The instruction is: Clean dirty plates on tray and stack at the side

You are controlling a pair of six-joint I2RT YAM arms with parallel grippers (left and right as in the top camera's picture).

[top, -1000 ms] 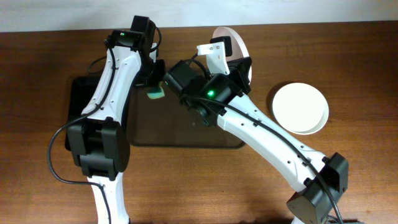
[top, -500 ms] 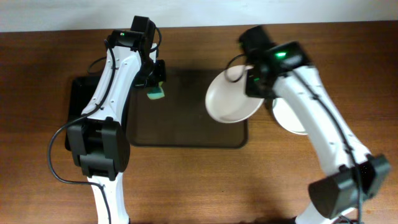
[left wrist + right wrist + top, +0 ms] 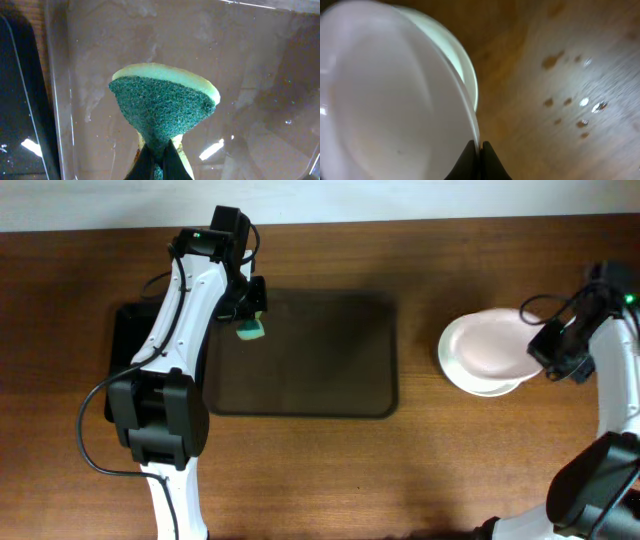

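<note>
You're nearly done: tray [image 3: 310,370] bare, right claw [image 3: 479,150] pinching a plate [image 3: 490,345] above the stack [image 3: 478,387] right of the tray, left claw [image 3: 157,160] clamping the sponge [image 3: 160,110].

1. My right claw [image 3: 545,350] now sits out at the right end of the counter [image 3: 450,470]. A second ago it was over the tray [image 3: 310,408].
2. The held plate [image 3: 492,340], pinched by its rim, has travelled with the claw and now hangs over the resting plate [image 3: 478,386].
3. The tray's far right corner, covered before by arm and plate, now shows fully.
</note>
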